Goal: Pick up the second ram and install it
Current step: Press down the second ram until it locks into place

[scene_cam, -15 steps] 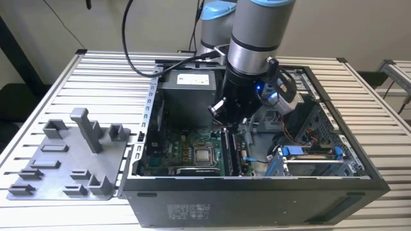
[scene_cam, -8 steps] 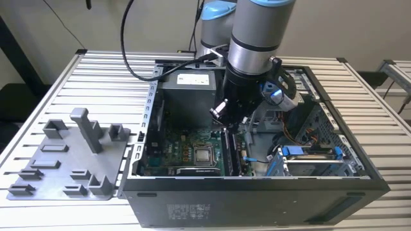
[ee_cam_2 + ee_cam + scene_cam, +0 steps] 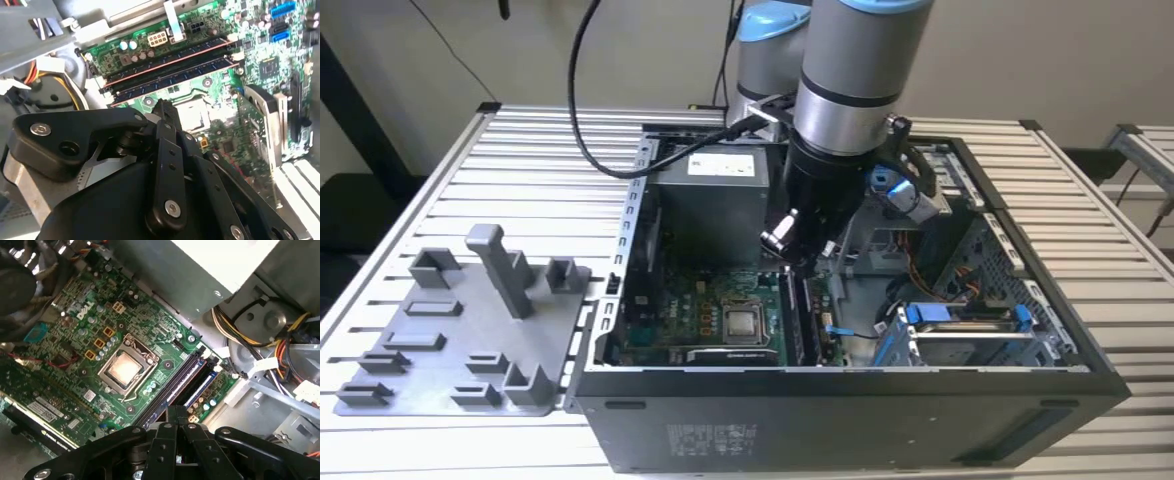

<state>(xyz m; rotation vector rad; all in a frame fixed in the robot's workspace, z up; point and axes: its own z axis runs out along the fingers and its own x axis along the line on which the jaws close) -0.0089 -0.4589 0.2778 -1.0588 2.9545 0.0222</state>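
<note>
Two long dark-blue ram sticks (image 3: 170, 56) (image 3: 175, 74) stand seated side by side in the slots of the green motherboard (image 3: 75, 325); they also appear in the first wrist view (image 3: 176, 384) (image 3: 201, 386). I cannot tell which of them is the second ram. My gripper (image 3: 162, 106) (image 3: 177, 412) is shut, fingers pressed together with nothing between them. It hangs just above the sticks' far end, apart from them or barely touching. In the exterior view the gripper (image 3: 798, 262) reaches down into the open computer case (image 3: 854, 400).
A bare processor lies beside the ram slots. The power supply (image 3: 707, 190) and bundled cables (image 3: 280, 340) crowd the case's far end, and a drive cage (image 3: 961, 330) stands at the exterior view's right. A grey parts fixture (image 3: 467, 330) rests on the slatted table.
</note>
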